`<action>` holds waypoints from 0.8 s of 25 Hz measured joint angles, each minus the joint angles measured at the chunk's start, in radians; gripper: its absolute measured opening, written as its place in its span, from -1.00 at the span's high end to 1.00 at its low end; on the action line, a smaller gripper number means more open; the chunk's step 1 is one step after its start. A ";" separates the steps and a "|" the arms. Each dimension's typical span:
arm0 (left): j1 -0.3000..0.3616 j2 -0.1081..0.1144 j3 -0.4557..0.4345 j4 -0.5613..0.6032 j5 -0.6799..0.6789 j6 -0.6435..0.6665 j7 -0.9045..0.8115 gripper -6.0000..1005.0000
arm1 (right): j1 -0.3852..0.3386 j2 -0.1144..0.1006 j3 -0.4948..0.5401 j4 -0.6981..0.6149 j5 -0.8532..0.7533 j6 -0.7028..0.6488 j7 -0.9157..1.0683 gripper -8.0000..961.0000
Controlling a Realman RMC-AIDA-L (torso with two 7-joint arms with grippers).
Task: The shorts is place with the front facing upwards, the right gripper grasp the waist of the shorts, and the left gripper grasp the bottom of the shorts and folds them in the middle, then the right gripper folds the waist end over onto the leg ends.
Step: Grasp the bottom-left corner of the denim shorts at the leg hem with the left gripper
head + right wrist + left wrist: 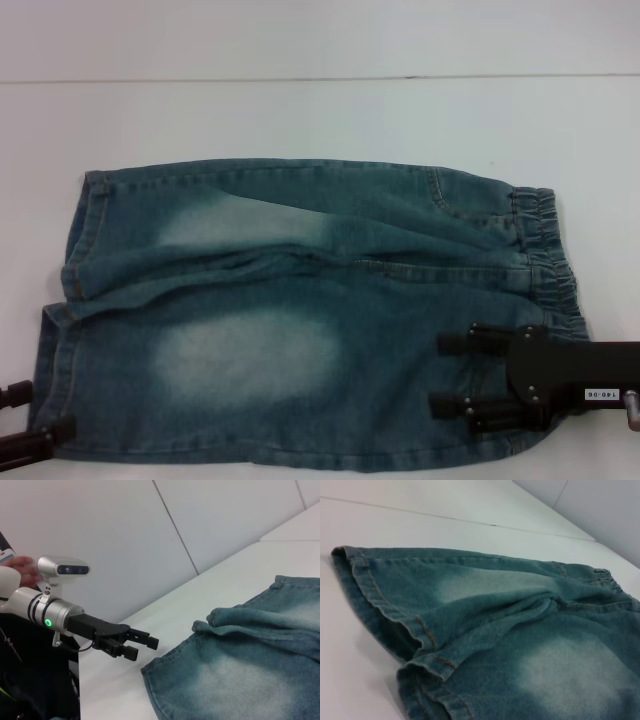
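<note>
Blue washed-denim shorts (300,330) lie flat, front up, on the white table. The gathered waist (545,250) is at the right and the two leg ends (75,250) are at the left. My right gripper (445,373) hovers open over the near corner of the waist, fingers pointing left, with nothing between them. My left gripper (25,420) sits at the near left corner, just beside the nearer leg hem. The right wrist view shows the left gripper (144,648) open and a little short of the hem (150,680). The left wrist view shows both hems (370,587) close up.
The white table (300,110) extends beyond the shorts to the back and both sides, with a thin seam line across the back. In the right wrist view a silver camera unit (62,567) sits on the left arm, and a person in dark clothes is beyond the table's edge, behind the arm.
</note>
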 joint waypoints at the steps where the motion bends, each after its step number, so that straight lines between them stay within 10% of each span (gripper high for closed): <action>1: 0.001 0.000 0.001 0.000 0.000 -0.002 0.000 -0.87 | 0.000 0.000 0.000 0.000 0.000 0.000 0.000 -0.97; 20: -0.004 -0.004 0.009 0.006 0.056 -0.036 -0.004 -0.87 | 0.000 -0.001 0.001 0.000 0.001 -0.001 0.001 -0.97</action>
